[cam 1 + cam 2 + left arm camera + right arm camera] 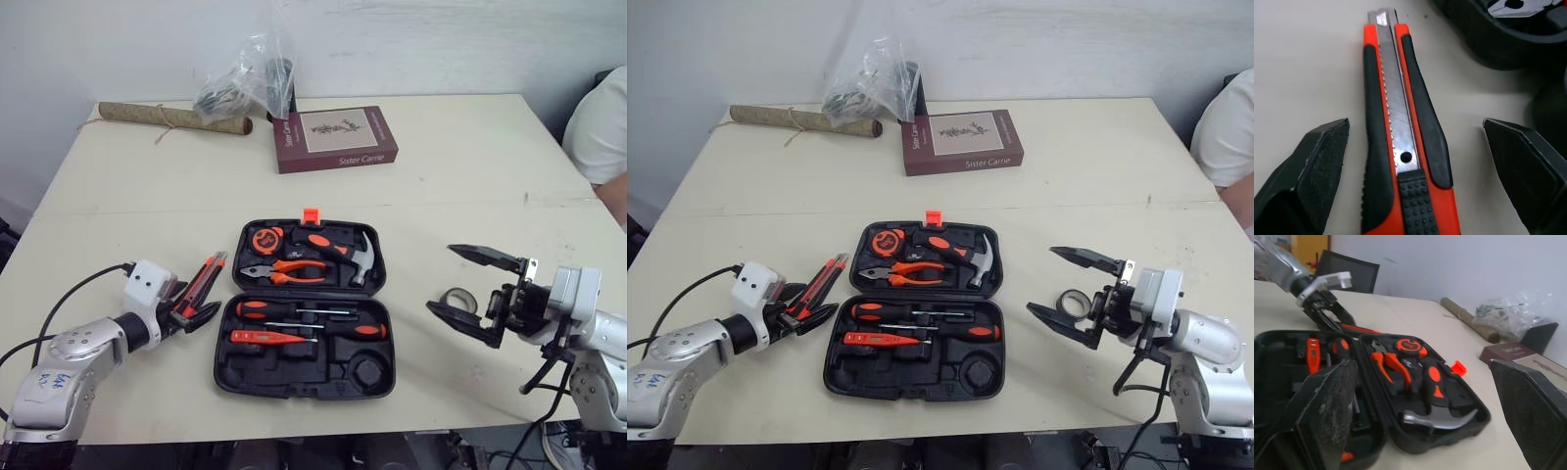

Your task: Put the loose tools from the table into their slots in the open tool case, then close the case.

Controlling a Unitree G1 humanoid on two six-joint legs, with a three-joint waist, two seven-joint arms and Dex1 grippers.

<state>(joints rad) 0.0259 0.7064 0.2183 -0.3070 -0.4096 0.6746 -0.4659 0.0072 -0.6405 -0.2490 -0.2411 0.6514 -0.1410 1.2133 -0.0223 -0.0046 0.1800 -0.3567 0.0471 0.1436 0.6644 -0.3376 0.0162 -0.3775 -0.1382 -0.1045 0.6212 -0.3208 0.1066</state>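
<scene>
Nearest us, our left claw (191, 305) stands released astride the utility knife (206, 276), on the counter (441, 176) just left of the open tool case (284, 370), its long axis running near-to-far along that arm, while our right claw (440, 278) gapes well apart.

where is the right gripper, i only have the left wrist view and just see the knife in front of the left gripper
Observer: The right gripper hangs open to the right of the tool case, holding nothing.
Operator: any other loose tool out there
Observer: A roll of tape lies outside the case, beside the right gripper.
Operator: room left in the case
Observer: Yes, the near half has bare moulded slots along its front, below the screwdrivers.
</scene>
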